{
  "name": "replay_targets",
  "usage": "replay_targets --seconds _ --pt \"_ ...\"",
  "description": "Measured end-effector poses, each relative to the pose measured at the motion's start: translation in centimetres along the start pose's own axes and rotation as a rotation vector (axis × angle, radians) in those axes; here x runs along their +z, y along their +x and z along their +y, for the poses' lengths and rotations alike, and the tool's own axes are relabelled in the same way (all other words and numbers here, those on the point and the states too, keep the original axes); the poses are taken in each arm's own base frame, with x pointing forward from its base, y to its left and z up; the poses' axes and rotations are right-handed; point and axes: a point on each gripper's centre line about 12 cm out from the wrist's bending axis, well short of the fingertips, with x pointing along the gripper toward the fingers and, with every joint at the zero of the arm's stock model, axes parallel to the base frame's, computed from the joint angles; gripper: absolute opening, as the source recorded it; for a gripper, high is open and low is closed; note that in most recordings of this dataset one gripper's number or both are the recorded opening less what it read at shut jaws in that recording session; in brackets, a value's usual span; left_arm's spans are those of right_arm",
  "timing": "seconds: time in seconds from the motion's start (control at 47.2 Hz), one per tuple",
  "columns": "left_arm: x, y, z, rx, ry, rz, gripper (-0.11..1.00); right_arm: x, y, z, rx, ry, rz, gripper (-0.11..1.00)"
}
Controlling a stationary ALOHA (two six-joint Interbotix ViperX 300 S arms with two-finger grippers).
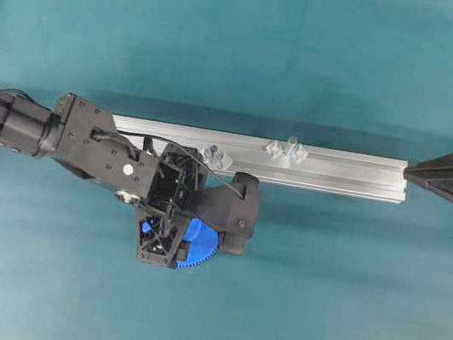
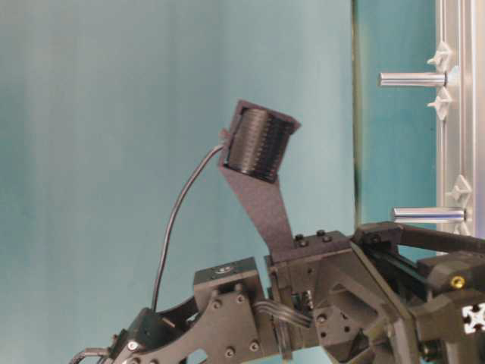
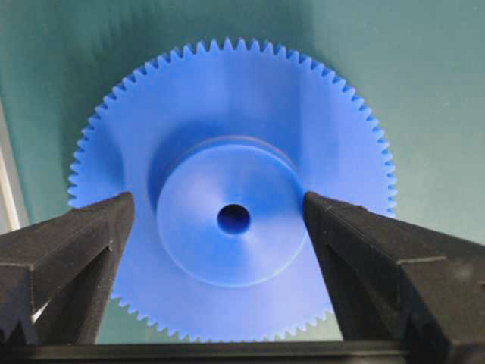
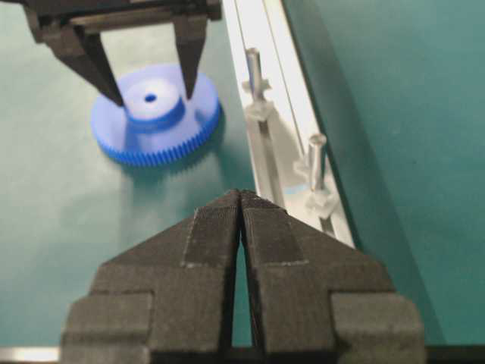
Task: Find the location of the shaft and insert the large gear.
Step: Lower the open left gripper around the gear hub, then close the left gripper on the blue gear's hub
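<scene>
My left hand (image 3: 220, 216) is poised right over the large gear (image 3: 231, 189), fingers (image 3: 91, 243) spread wide apart, one on each side of the raised hub, and neither quite pressing on it from what I can see. The gear lies flat on the green worktop (image 1: 292, 301), hub up, its small centre hole straight between my fingertips; nothing is gripped. From above, my wrist covers most of the blue disc, with only a toothed edge peeking out below my palm. Just beyond my left hand runs the silvery aluminium rail (image 1: 347, 168), and on it two upright pins, each with clear plastic pieces at its foot. The nearer pin (image 1: 214, 152) stands just past my knuckles; the shaft (image 1: 291, 140) stands further along the rail, towards my right hand (image 4: 241, 199). That right hand sits back at the rail's far end, fingers pressed together with nothing between them, pointing along the rail, so both pins and the gear lie ahead of it, the gear off to its left.
</scene>
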Motion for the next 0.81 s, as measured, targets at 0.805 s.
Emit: replay_targets --seconds 0.805 --pt "-0.19 0.4 -0.06 0.001 -0.002 0.035 0.94 0.02 -0.02 0.0 0.0 0.0 -0.002 0.04"
